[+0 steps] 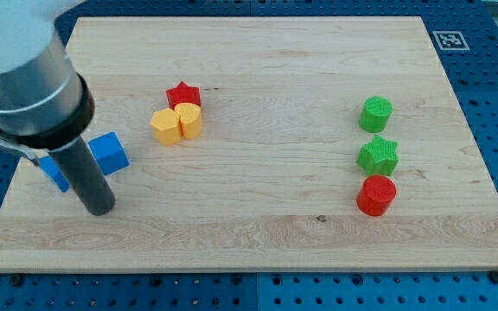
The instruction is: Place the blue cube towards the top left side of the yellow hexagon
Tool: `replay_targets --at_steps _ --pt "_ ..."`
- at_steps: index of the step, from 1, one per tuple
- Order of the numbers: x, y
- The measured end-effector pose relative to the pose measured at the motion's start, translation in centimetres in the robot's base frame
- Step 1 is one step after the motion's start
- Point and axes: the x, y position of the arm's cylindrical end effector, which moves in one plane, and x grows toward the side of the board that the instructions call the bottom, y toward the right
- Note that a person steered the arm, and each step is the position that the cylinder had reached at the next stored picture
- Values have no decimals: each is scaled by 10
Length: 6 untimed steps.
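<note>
The blue cube (109, 153) sits on the wooden board (258, 233) at the view's left. The yellow hexagon (167, 126) lies up and to the right of it, touching a second yellow block (190, 118) and close to a red star (183, 94) above them. My tip (100, 207) rests on the board just below and slightly left of the blue cube, very near it. A second blue block (54, 171) shows partly behind the rod, on its left.
A green cylinder (376, 113), a green star (378, 155) and a red cylinder (376, 195) stand in a column at the view's right. The arm's large grey body (24, 78) covers part of the board's left edge.
</note>
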Motion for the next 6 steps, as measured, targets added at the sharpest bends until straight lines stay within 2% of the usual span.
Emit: replay_targets --at_steps 1,4,6 --pt "0 6" --pt "-54 -30" --pt "-55 5"
